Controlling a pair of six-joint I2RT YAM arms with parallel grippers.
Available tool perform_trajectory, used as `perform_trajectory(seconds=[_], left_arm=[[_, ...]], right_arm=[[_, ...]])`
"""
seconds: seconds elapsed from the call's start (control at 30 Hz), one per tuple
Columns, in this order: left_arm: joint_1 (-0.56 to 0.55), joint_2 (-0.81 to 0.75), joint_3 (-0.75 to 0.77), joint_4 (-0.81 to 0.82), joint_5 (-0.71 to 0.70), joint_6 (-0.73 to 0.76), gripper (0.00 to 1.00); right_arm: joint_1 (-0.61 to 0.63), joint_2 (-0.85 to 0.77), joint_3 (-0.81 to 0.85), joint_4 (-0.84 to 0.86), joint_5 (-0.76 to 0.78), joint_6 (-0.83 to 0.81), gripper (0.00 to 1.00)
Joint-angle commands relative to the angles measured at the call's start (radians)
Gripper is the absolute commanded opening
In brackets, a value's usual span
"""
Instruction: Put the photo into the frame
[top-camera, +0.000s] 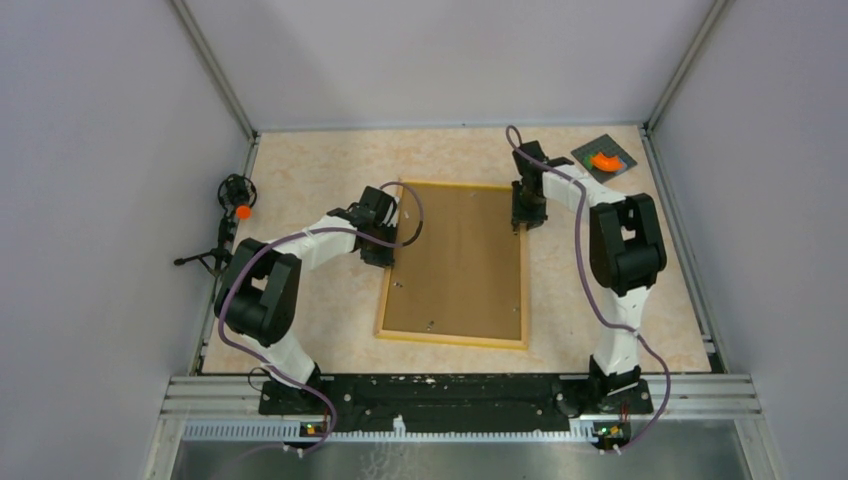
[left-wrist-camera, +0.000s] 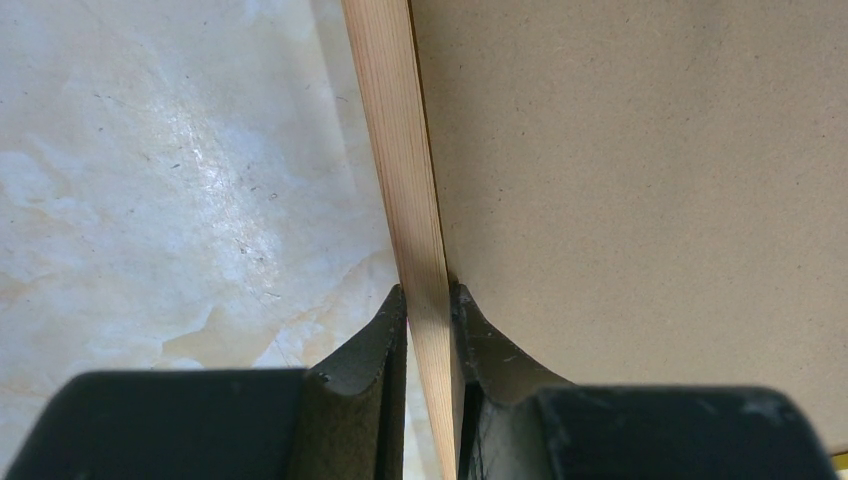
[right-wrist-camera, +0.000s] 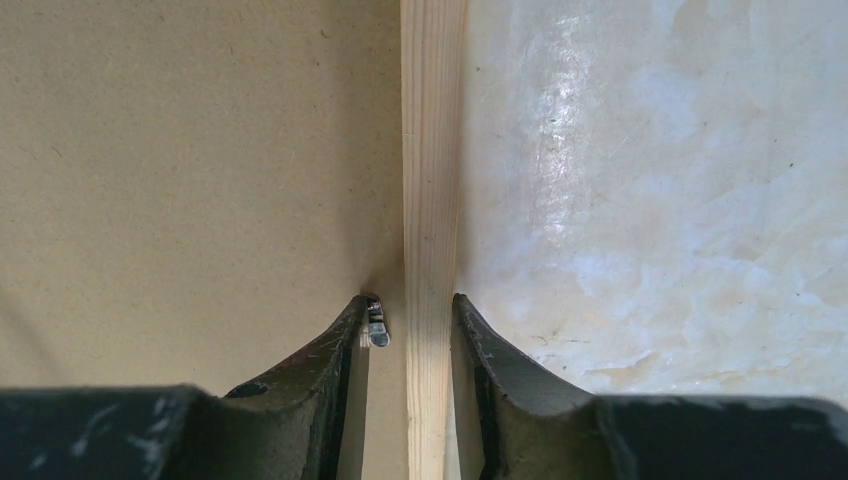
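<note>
I look down from the top camera and see the frame (top-camera: 450, 339) lying flat in the middle of the table (top-camera: 320, 170). Its back is up, so the brown backing board (top-camera: 455, 260) fills the inside of the thin wood edge.

My left claw (top-camera: 380, 250) is down at the left side of the frame, about midway along it. In the left wrist view, the left claw (left-wrist-camera: 428, 295) has one finger (left-wrist-camera: 385, 340) on the table side of the wood edge (left-wrist-camera: 400, 150). The other finger is on the board (left-wrist-camera: 650, 200) side. Both fingers press right up against the wood, so this claw is closed on the frame.

My right claw (top-camera: 527, 215) is down at the right side of the frame, near the far end. In the right wrist view, the right claw (right-wrist-camera: 410, 305) sits over the wood edge (right-wrist-camera: 432, 150) with a finger on each side. The outer finger (right-wrist-camera: 480, 350) touches the wood on the table (right-wrist-camera: 650, 200) side. The inner finger (right-wrist-camera: 335, 350) stands over the board (right-wrist-camera: 200, 150), and a small gap shows between it and the wood. So this claw is not pinching; it is a bit open. A little shiny metal tab (right-wrist-camera: 376, 330) sits in that gap, just beside the inner fingertip.

A small grey pad with bright orange on it (top-camera: 601, 160) lies in the far right corner of the table. A little black stand with an orange ball (top-camera: 240, 210) is at the left edge.
</note>
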Motion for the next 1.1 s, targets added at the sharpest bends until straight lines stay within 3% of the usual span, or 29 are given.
perform_trajectory(seconds=[0.0,0.3,0.47,0.63,0.7,0.73,0.83,0.87,0.97,1.07], left_arm=[[-0.015,0.007,-0.040,-0.097,0.065,-0.005,0.00],[-0.015,0.009,-0.038,-0.096,0.067,-0.005,0.00],[-0.015,0.012,-0.036,-0.097,0.067,-0.005,0.00],[-0.015,0.013,-0.038,-0.093,0.071,-0.005,0.00],[-0.015,0.016,-0.035,-0.094,0.072,-0.005,0.00],[-0.015,0.017,-0.035,-0.095,0.072,-0.005,0.00],[-0.015,0.020,-0.035,-0.094,0.071,-0.006,0.00],[-0.015,0.019,-0.036,-0.096,0.068,-0.006,0.00],[-0.013,0.018,-0.036,-0.097,0.063,-0.008,0.00],[-0.014,0.015,-0.036,-0.096,0.067,-0.011,0.00]], right_arm=[[0.013,0.067,0.027,-0.170,0.003,-0.082,0.27],[0.024,0.078,0.067,-0.194,0.071,-0.206,0.20],[0.039,0.073,0.071,-0.159,0.197,-0.243,0.02],[0.050,-0.036,0.029,-0.072,0.133,-0.223,0.07],[0.052,-0.096,0.002,-0.019,0.099,-0.215,0.18],[0.053,-0.125,-0.011,0.002,0.101,-0.205,0.29],[0.054,-0.209,-0.042,0.037,0.153,-0.170,0.74],[0.056,-0.241,-0.057,0.042,0.159,-0.160,0.83],[0.056,-0.358,-0.157,0.082,0.103,-0.129,0.98],[0.055,-0.440,-0.309,0.140,-0.064,-0.059,0.99]])
